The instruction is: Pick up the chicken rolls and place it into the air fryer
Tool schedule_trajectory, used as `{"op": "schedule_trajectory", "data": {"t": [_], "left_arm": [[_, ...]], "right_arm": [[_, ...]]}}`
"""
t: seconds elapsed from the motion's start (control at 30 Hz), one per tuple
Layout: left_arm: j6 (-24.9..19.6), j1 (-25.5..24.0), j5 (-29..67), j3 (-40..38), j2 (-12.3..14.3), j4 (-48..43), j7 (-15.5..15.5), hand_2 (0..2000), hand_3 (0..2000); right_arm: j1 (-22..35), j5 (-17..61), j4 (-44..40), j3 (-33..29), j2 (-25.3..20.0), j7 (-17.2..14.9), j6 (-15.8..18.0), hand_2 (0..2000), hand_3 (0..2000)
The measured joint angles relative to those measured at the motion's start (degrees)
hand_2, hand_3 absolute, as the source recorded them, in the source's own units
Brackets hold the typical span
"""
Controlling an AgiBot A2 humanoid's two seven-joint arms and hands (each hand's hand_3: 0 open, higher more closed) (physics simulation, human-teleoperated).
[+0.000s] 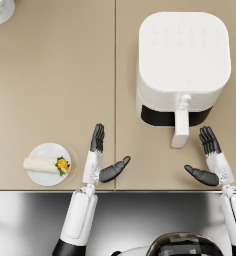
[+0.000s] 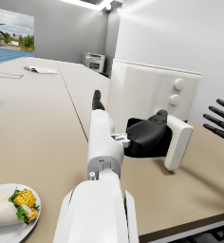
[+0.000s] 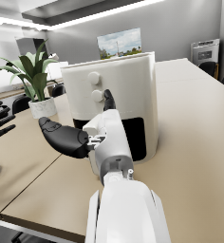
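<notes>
1. the task looks not yet begun: the chicken roll [image 1: 40, 163] lies untouched on a small white plate [image 1: 48, 148] at the near left of the tan table [image 1: 55, 80], well apart from the air fryer [image 1: 182, 60]
2. the left hand [image 1: 101, 160] hovers over the table just right of the plate, fingers straight and apart, thumb splayed to the side, holding nothing
3. the right hand [image 1: 210, 161] hovers near the fryer's front, just right of its handle [image 1: 180, 128], fingers also spread and empty
4. still to do, as i judge it: grasp the roll, carry it across and put it into the fryer
5. containers: the plate holds the one roll, with yellow and green filling showing at its right end (seen also in the left wrist view); the fryer's drawer is shut, with a dark panel on its front behind the handle, and whether anything lies inside cannot be told
6. a white pot [image 1: 0, 10] stands at the far left corner
</notes>
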Motion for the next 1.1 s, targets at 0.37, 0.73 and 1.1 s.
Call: {"op": "schedule_trajectory", "data": {"t": [0.37,0.73,1.1], "left_arm": [[-4.68,-0.77,0.0,-0.9,0.55,-0.32,-4.67,0,0],[-5.75,-3.17,7.59,-10.86,1.61,-3.38,-5.74,0,0],[-5.78,-7.42,35.79,-22.22,3.36,-8.76,-5.76,0,0]], "right_arm": [[0.03,0.0,0.18,0.31,-1.15,5.0,-4.94,0,0],[1.68,5.04,0.24,-1.34,-3.85,5.76,-5.7,0,0],[2.45,16.3,-1.22,-0.3,-5.85,5.78,-5.71,0,0]]}}
